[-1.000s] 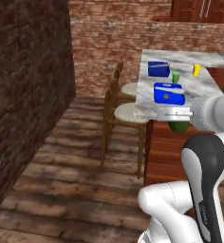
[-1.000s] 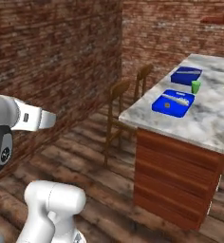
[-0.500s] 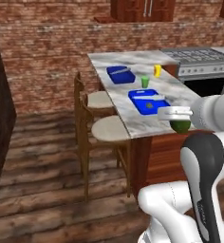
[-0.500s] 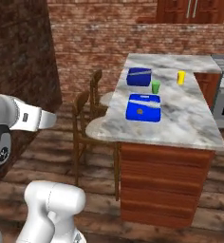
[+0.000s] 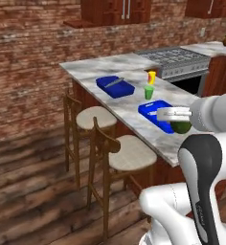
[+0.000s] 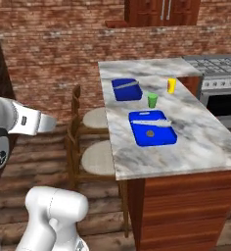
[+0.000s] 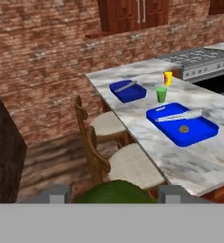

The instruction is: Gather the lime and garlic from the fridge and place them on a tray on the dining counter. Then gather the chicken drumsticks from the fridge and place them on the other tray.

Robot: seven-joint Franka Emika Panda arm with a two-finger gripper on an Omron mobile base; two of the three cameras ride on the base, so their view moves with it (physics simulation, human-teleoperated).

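Note:
My gripper [image 5: 176,118] is shut on the lime [image 5: 182,127], a dark green ball held in the air off the near corner of the dining counter [image 5: 129,106]. In the hand view the lime [image 7: 114,191] bulges up between the two fingertips [image 7: 57,193]. Two blue trays lie on the marble top. The near tray [image 6: 151,128] holds a small tan lump [image 6: 150,133] that may be the garlic, plus a pale strip across it. The far tray [image 6: 126,89] sits further along the counter. The fridge and the chicken drumsticks are out of view.
A light green cup [image 6: 152,100] and a yellow cup [image 6: 172,86] stand between and beside the trays. Two wooden stools [image 5: 129,153] are tucked under the counter's side. A stove [image 5: 177,60] sits behind the counter, against the brick wall.
The base has swung round, so both base views have shifted and the counter with its trays now lies closer ahead. The lime stays in the gripper.

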